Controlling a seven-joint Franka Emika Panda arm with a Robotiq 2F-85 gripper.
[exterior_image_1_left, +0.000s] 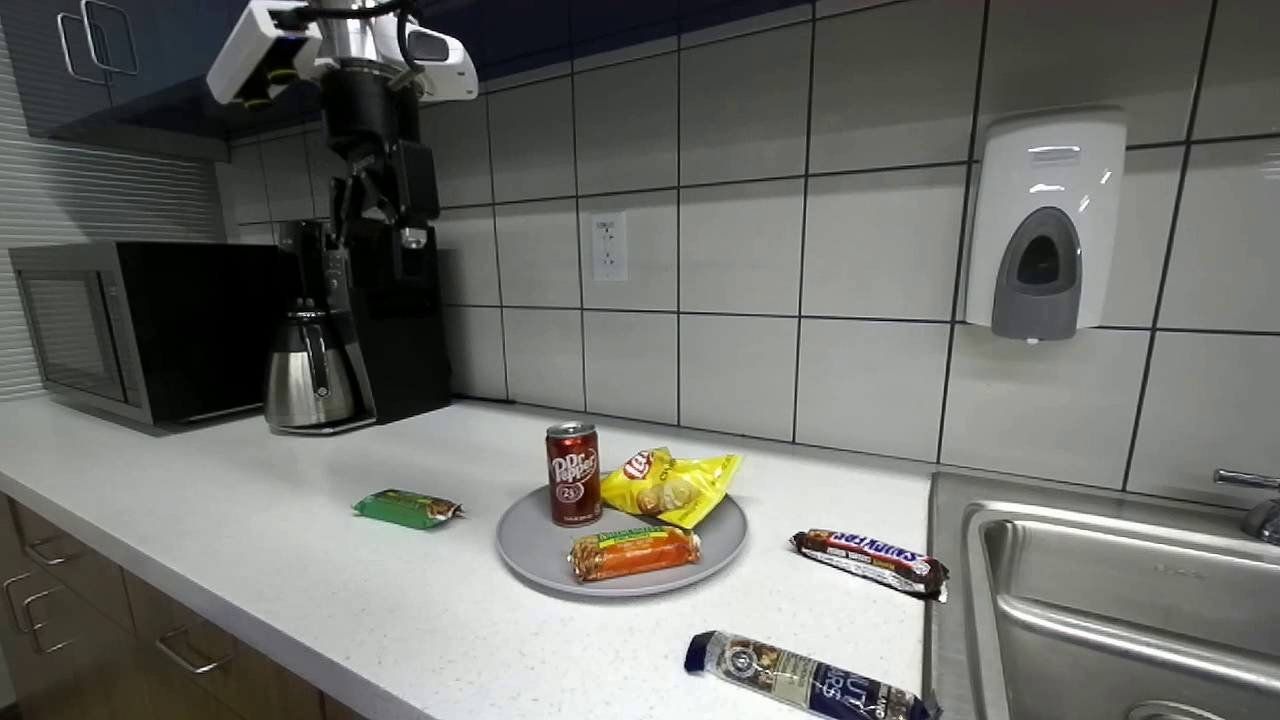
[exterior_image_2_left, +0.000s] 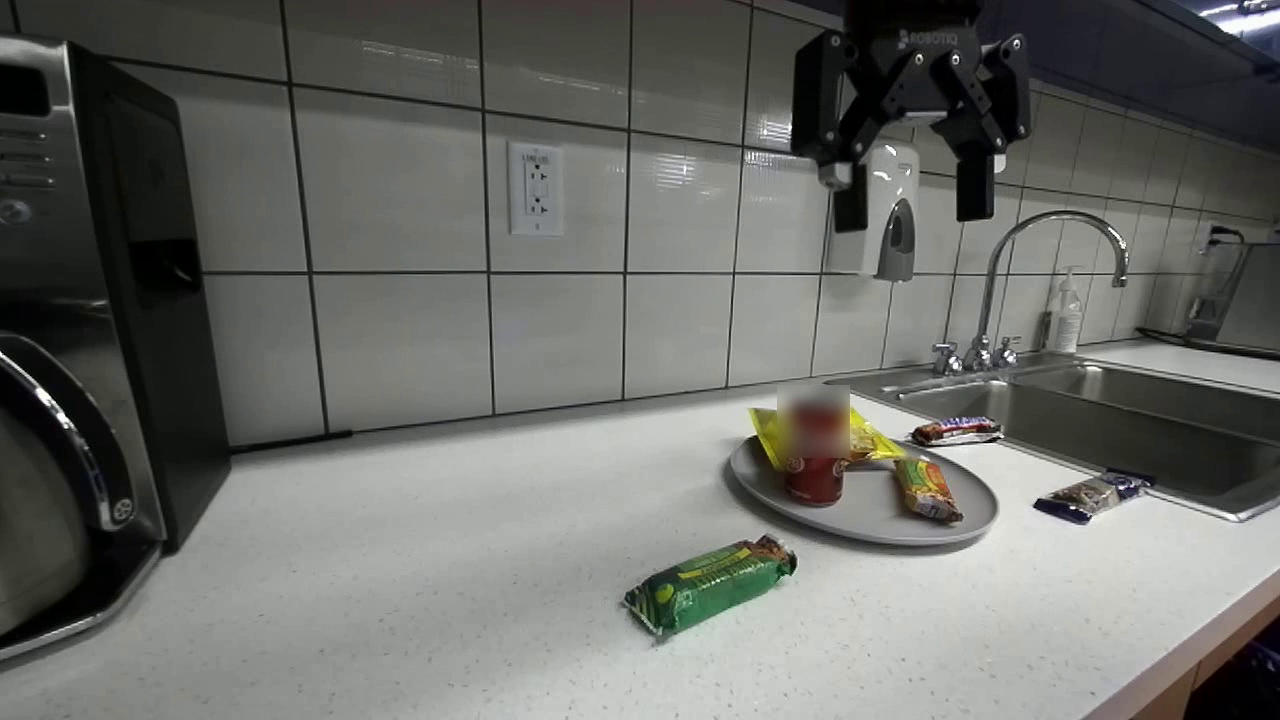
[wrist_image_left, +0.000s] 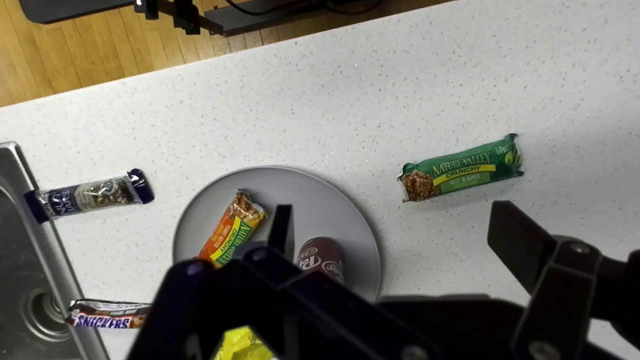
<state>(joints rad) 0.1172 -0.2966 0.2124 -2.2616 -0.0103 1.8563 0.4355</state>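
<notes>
High over the tabletop (exterior_image_2_left: 420, 560), pincer (exterior_image_2_left: 912, 204) hangs spread and empty, likely pre-grasp, with the green bar (exterior_image_2_left: 712, 588) left of the grey plate (exterior_image_2_left: 868, 512) in both exterior views, so the next move probably calls for lining up and descending.

Blur swallows the top of the can (exterior_image_2_left: 815, 482) in an exterior view! Wrist view: gripper (wrist_image_left: 392, 217) partly masks yellow bag (wrist_image_left: 243, 345)!

You read "NATURE VALLEY CRUNCHY" on green bar (wrist_image_left: 462, 170), orange bar (wrist_image_left: 232, 227); "SNICKERS" on brown bar (exterior_image_1_left: 872, 562); "Dr Pepper" (plus "23") on can (exterior_image_1_left: 574, 478); "ROBOTIQ" on gripper (exterior_image_2_left: 913, 207).
</notes>
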